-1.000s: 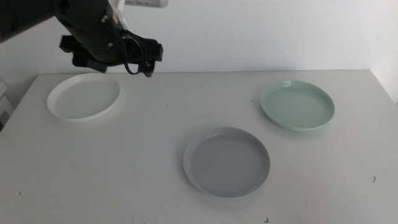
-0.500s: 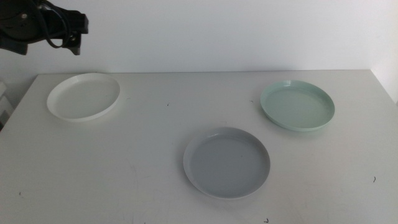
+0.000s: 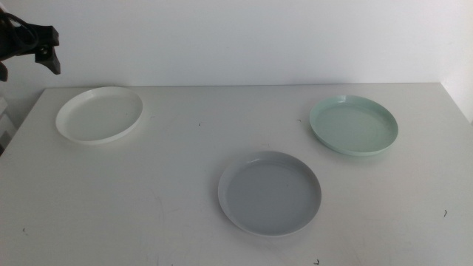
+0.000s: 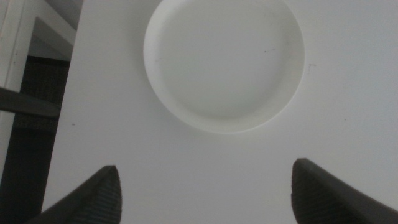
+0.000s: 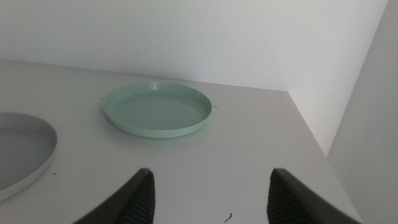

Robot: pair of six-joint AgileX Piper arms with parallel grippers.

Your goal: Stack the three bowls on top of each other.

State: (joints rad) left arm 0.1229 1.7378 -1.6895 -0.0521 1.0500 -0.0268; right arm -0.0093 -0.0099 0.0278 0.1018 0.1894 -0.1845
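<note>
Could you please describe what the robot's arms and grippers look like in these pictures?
The left gripper shows two dark grey, wedge-shaped jaws with blunt, rounded tips. The right gripper has the same dark jaws, slightly curved. In the middle view only a black, angular part of the left arm shows, with a black cable looping over it. No markings are visible.

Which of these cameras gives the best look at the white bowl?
The left wrist view: the white bowl fills it from straight above, most of the rim visible. The middle view shows it smaller, at the table's far left. The right wrist view misses it entirely.
</note>
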